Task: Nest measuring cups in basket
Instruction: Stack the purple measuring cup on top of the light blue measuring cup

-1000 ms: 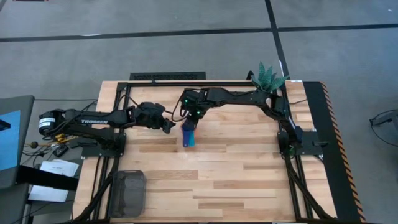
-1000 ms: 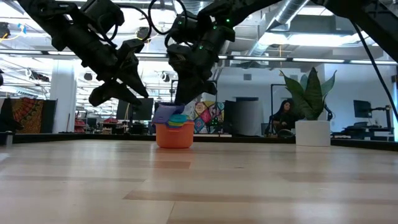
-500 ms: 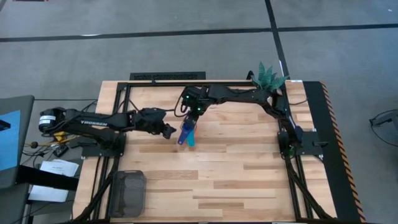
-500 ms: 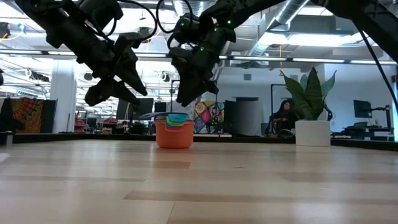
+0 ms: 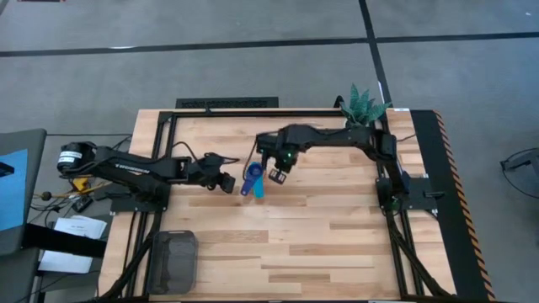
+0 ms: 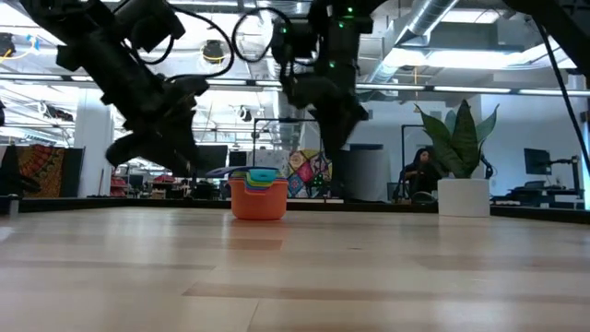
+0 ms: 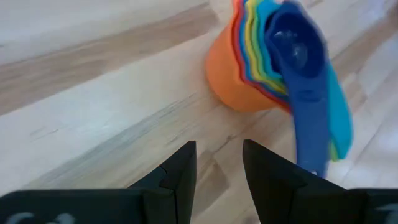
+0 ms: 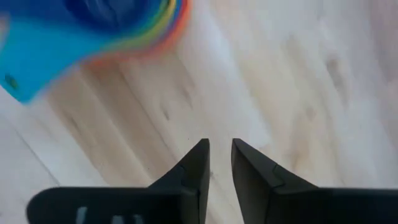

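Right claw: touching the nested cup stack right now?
Apart. The right wrist view shows the right claw empty over bare wood, the cup stack well beyond its fingertips. The high view agrees: the claw sits beside the stack with table between.

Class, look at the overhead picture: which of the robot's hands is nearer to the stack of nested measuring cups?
Right. The right hand hovers just beside the stack of nested measuring cups, on its plant-pot side. The left hand sits a little farther off on the opposite side. Neither holds anything.
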You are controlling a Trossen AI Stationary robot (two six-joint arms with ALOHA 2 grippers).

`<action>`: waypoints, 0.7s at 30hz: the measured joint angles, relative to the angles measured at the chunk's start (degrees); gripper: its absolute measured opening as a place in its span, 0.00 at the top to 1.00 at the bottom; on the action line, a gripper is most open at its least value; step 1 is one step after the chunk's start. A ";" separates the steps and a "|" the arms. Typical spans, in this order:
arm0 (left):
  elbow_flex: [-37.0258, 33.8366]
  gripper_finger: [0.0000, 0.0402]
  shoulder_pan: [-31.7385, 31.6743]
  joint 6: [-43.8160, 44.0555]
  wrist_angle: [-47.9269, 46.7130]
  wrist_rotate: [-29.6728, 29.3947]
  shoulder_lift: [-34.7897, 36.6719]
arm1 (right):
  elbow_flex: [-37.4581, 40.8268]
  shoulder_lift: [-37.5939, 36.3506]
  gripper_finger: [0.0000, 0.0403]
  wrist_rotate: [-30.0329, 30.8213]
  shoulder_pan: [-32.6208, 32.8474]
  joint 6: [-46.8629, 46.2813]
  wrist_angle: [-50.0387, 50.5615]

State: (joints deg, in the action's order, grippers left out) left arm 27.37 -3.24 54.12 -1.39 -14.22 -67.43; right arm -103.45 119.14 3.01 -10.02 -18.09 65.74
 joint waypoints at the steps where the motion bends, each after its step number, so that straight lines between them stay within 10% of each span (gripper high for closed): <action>1: -0.04 0.70 0.15 0.12 1.12 -0.02 -1.29 | 1.46 -0.01 0.79 -0.34 0.50 -0.35 -0.54; 21: -0.04 0.70 2.83 2.65 16.59 4.87 -10.57 | 9.45 0.09 0.98 -9.47 3.86 -4.55 -26.12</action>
State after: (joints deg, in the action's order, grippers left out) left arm 27.33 -0.41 56.77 15.20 -9.35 -78.00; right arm -94.00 119.23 -6.46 -6.16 -22.64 39.63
